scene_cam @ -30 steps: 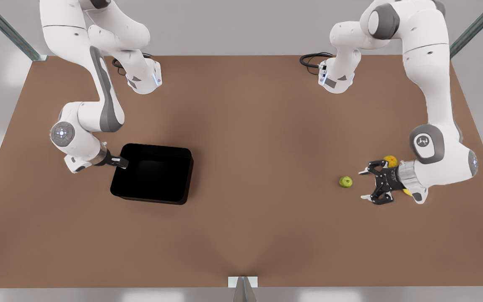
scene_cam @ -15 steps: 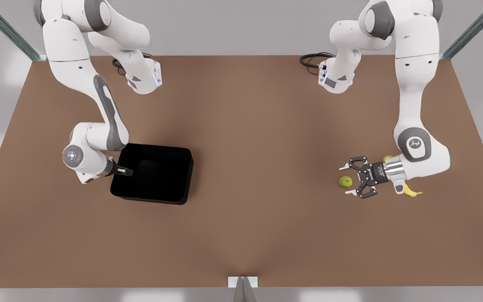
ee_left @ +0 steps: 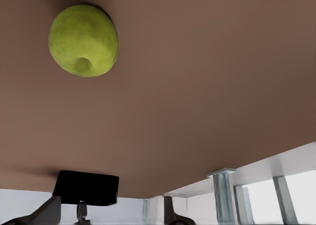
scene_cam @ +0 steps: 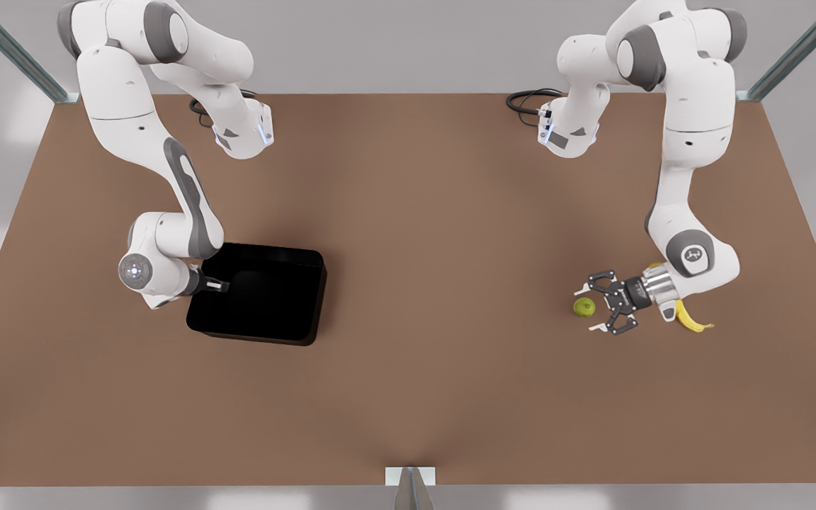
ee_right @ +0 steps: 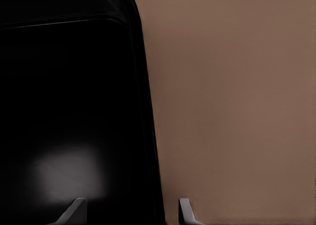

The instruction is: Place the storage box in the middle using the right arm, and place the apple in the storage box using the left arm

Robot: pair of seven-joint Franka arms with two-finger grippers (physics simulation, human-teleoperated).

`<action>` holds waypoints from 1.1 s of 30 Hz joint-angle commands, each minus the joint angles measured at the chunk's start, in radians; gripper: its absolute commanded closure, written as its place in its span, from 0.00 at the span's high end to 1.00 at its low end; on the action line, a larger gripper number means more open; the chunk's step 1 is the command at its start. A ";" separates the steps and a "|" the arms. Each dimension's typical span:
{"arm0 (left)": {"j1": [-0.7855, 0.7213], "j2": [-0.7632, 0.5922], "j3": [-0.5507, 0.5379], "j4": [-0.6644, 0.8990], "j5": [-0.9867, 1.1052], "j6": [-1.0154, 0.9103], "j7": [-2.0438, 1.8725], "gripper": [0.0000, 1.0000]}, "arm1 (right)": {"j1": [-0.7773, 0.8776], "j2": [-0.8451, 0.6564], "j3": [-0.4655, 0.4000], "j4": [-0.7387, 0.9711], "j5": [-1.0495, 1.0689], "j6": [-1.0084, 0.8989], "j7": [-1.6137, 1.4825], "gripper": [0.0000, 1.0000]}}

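The black storage box [scene_cam: 259, 294] sits left of the table's middle in the front view. My right gripper [scene_cam: 217, 285] is at the box's left wall, open, and its fingertips [ee_right: 75, 205] straddle the box wall [ee_right: 145, 136]. The yellow-green apple [scene_cam: 584, 307] lies on the table toward the front view's right. My left gripper [scene_cam: 590, 309], the splayed claw, is open with the apple near its white tips in the front view. In the left wrist view the apple [ee_left: 84, 40] rests on the table ahead of the fingers [ee_left: 39, 215]. The storage box [ee_left: 86, 187] shows far off.
A yellow banana [scene_cam: 691, 322] lies just behind the left wrist. A sliver of an orange-yellow fruit [scene_cam: 654, 266] peeks out above that wrist. Bare brown table [scene_cam: 436, 283] stretches between the box and the apple. Both arm bases and a black cable [scene_cam: 528, 103] stand at the far edge.
My left gripper has moved toward the front view's left, up to the apple, uncovering the banana. My right gripper has shifted right, over the box's left wall. The box and the apple have not moved.
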 commanded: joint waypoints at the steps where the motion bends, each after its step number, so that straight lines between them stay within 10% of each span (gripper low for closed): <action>1: 0.000 0.004 0.000 -0.001 -0.043 0.000 0.012 1.00 | 0.000 0.000 0.000 0.000 0.000 0.000 0.000 0.35; 6: 0.029 0.068 0.000 -0.018 -0.105 0.006 0.100 1.00 | 0.000 0.006 0.000 0.008 0.000 -0.026 -0.002 0.21; 33: 0.081 0.162 0.000 -0.061 -0.295 -0.046 0.284 1.00 | 0.276 0.098 0.055 0.356 0.043 -0.029 -0.051 0.21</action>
